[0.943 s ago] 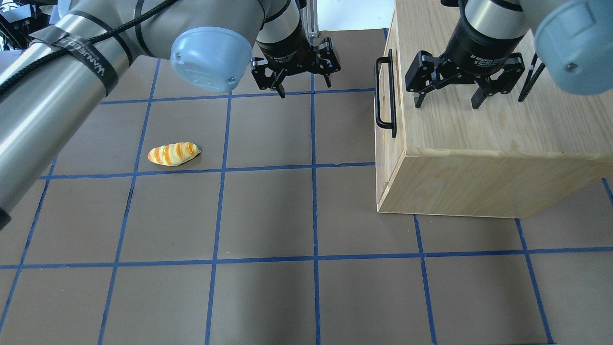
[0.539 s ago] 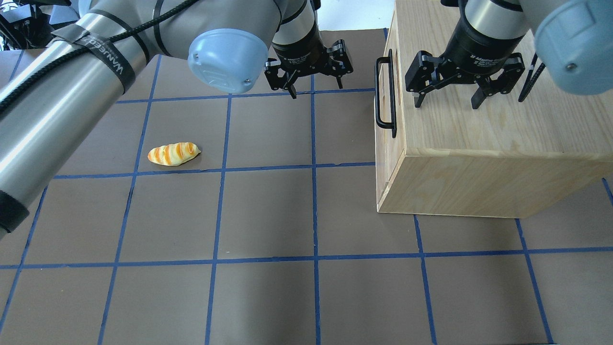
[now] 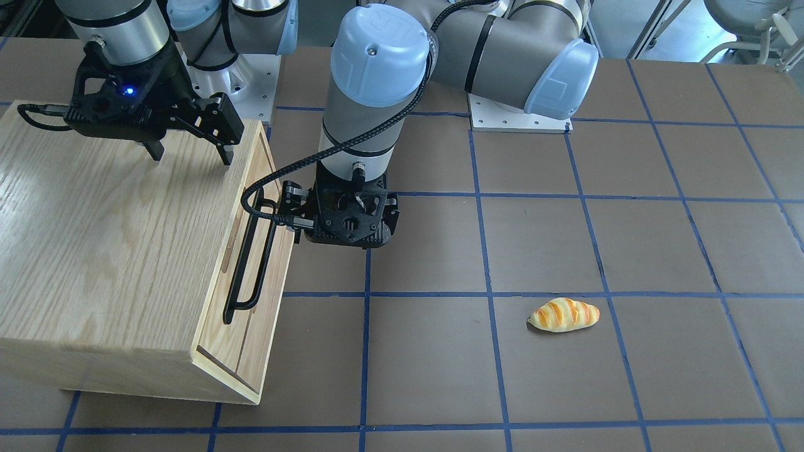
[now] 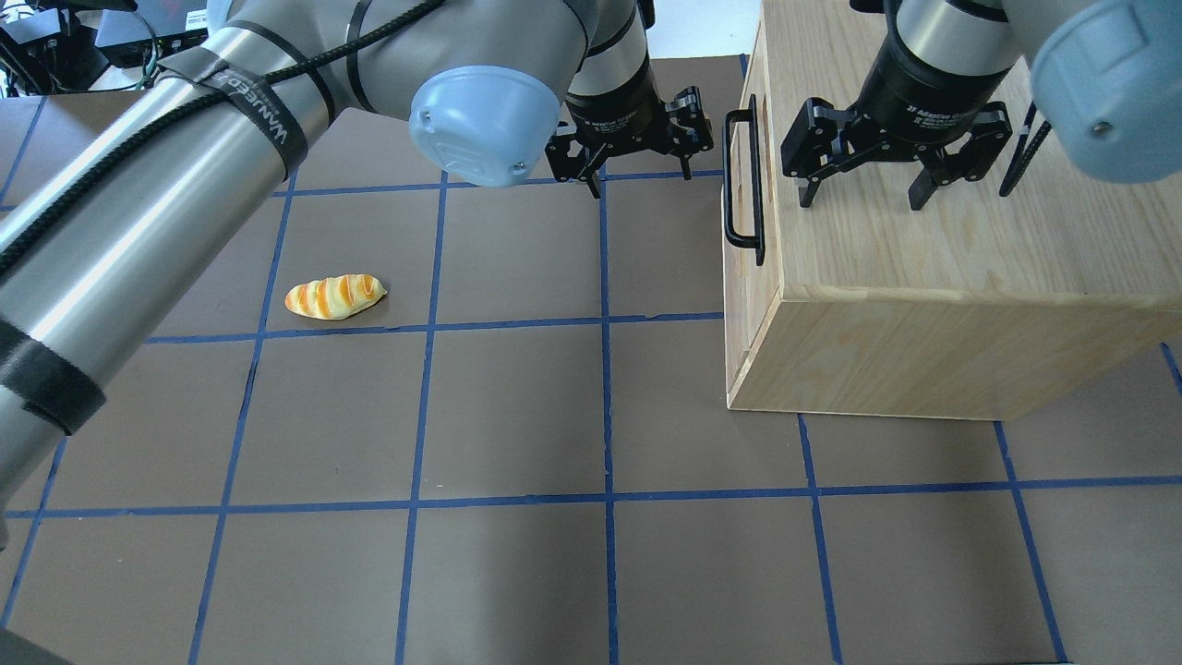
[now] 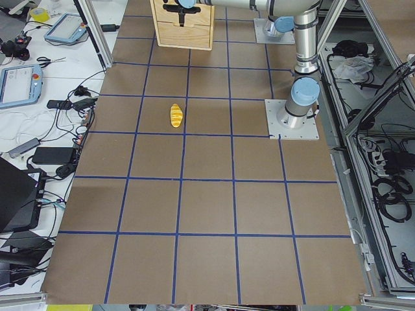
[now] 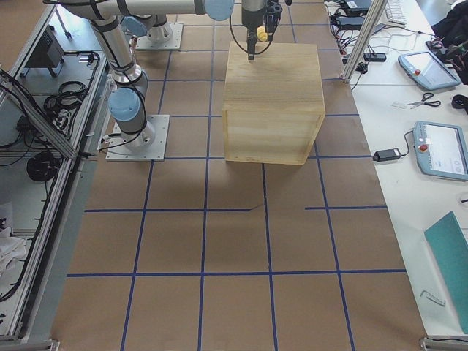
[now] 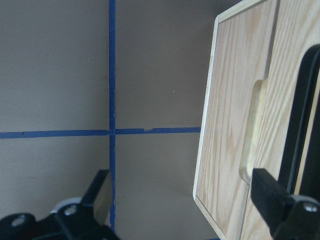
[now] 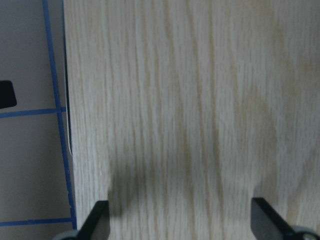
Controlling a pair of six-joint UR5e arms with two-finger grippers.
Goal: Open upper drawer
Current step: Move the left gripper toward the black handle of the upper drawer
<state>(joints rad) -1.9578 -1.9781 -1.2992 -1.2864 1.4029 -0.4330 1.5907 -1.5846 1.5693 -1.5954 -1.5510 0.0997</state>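
The upper drawer (image 3: 218, 295) sits shut in the front of the oak cabinet (image 4: 923, 277). Its black bar handle (image 4: 743, 180) runs along the front. In the left wrist view the drawer front (image 7: 287, 75), its finger cut-out (image 7: 250, 135) and the handle (image 7: 306, 110) fill the right side. My left gripper (image 4: 641, 180) is open and empty, pointing down just beside the handle without touching it. One of its fingers (image 7: 272, 202) lies close to the handle. My right gripper (image 4: 863, 199) is open and empty, hovering over the cabinet's top; it also shows in the front-facing view (image 3: 188, 156).
A toy bread roll (image 4: 334, 296) lies on the brown, blue-taped table (image 4: 517, 416), well to the left of the cabinet. My left arm (image 4: 185, 185) stretches across the table's left half.
My left gripper has moved right, toward the cabinet's handle, still open. My right gripper, the drawer and the bread roll have not moved.
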